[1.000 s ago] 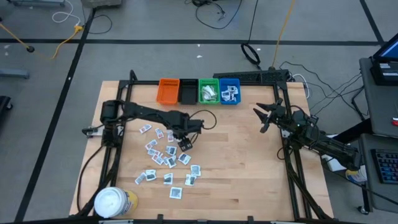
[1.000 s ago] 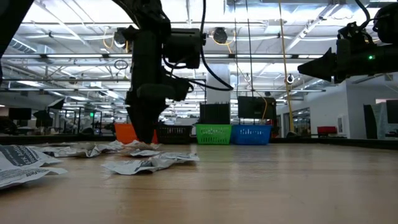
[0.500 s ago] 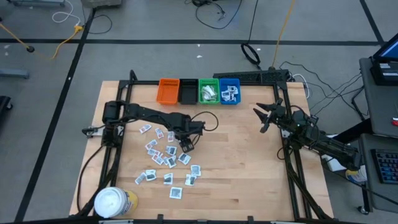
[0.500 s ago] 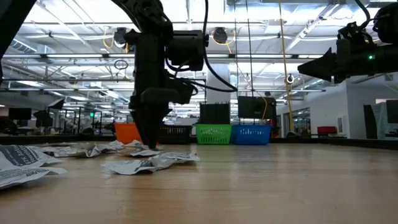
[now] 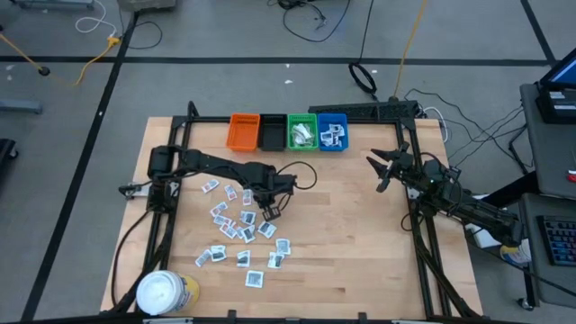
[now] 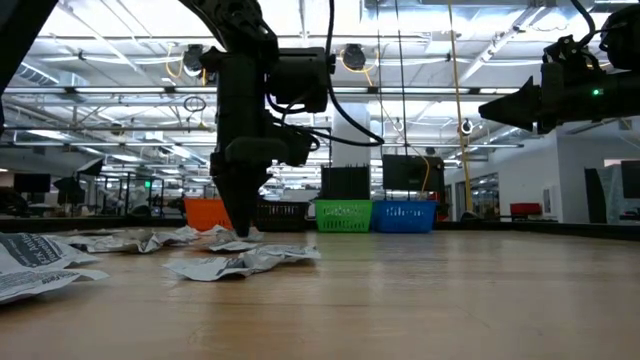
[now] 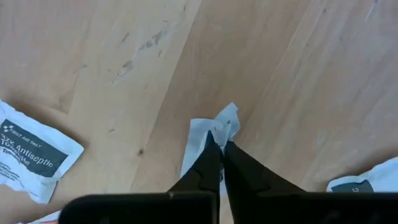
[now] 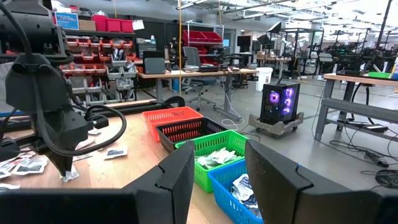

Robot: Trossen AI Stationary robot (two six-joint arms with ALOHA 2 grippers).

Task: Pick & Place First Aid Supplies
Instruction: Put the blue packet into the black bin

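Left claw (image 7: 220, 144) is pinched shut on the tip of a white packet (image 7: 200, 140) lying on the desk (image 5: 351, 234). The green bin (image 5: 301, 131) lies toward 1 o'clock from it in the high view. Right claw (image 5: 382, 168) waits open at 3 o'clock, farther from the packet.

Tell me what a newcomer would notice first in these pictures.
Probably the left gripper, down on the table and shut on a white packet at the edge of the scattered packets. Next, the row of orange, black, green and blue bins along the far edge, and the right gripper hanging open above bare wood.
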